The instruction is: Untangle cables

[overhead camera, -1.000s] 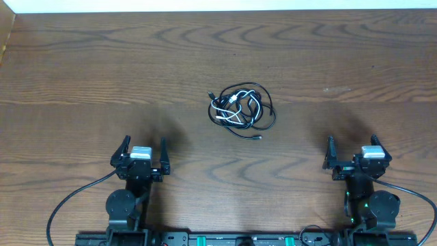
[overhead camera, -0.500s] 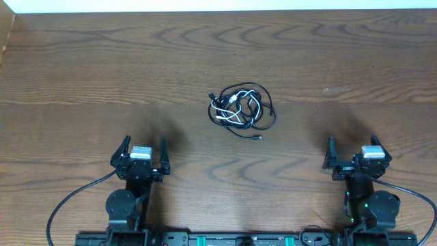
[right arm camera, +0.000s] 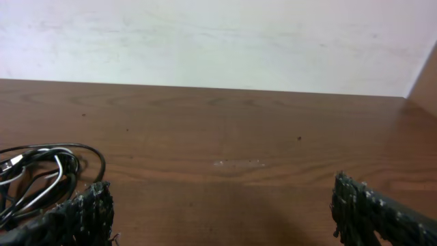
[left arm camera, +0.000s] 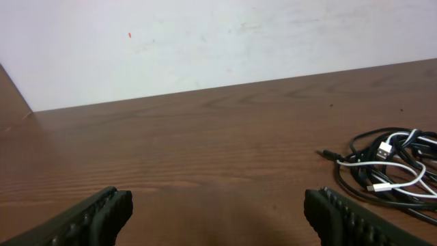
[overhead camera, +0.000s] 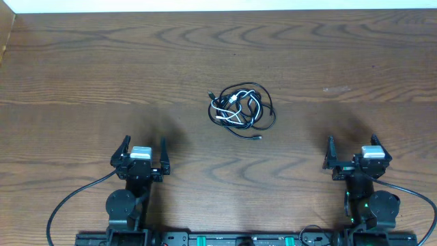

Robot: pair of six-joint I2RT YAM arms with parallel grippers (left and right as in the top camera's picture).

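A small tangle of thin black and white cables point(overhead camera: 241, 109) lies on the wooden table near its middle. The left wrist view shows the cables point(left arm camera: 392, 167) at its right edge; in the right wrist view the cables point(right arm camera: 41, 179) sit at the left edge. My left gripper point(overhead camera: 143, 145) rests at the near left, open and empty, well short of the tangle. Open and empty as well, my right gripper point(overhead camera: 354, 143) rests at the near right. Bare wood shows between the left fingertips point(left arm camera: 113, 208) and between the right fingertips point(right arm camera: 351, 201).
The table's point(overhead camera: 82, 61) far edge meets a white wall point(left arm camera: 205, 34). Thick black arm wires point(overhead camera: 68, 201) loop by the near edge at the arm bases.
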